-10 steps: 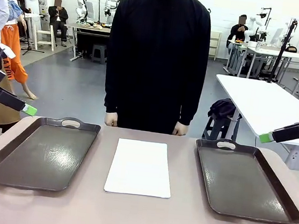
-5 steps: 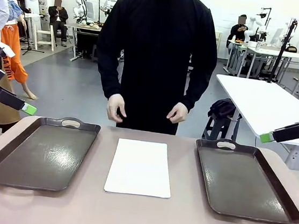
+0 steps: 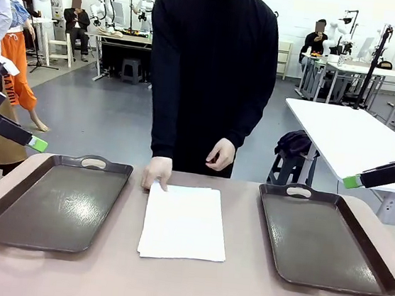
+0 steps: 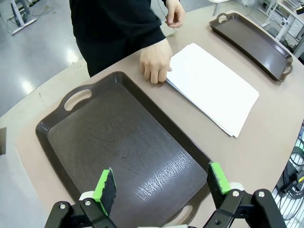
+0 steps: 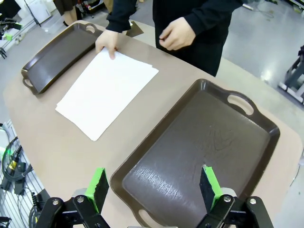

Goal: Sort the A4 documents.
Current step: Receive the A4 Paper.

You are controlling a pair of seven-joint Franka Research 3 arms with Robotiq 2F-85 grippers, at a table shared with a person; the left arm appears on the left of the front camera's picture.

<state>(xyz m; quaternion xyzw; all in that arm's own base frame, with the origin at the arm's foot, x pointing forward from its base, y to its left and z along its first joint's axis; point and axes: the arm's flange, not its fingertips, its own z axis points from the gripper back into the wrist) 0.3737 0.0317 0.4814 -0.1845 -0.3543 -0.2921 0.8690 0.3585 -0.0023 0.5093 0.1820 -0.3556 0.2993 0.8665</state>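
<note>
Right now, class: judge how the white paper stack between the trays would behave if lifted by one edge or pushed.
Probably floppy: the A4 documents are thin sheets lying flat on the table. Likely to fan apart when pushed, since their edges sit offset near the person's hand.

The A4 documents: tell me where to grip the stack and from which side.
Probably grip the A4 documents at the near right corner, coming low from the robot's side. They lie flat and slightly fanned, so only an edge offers purchase, and the person's hand rests on the far left corner.
</note>
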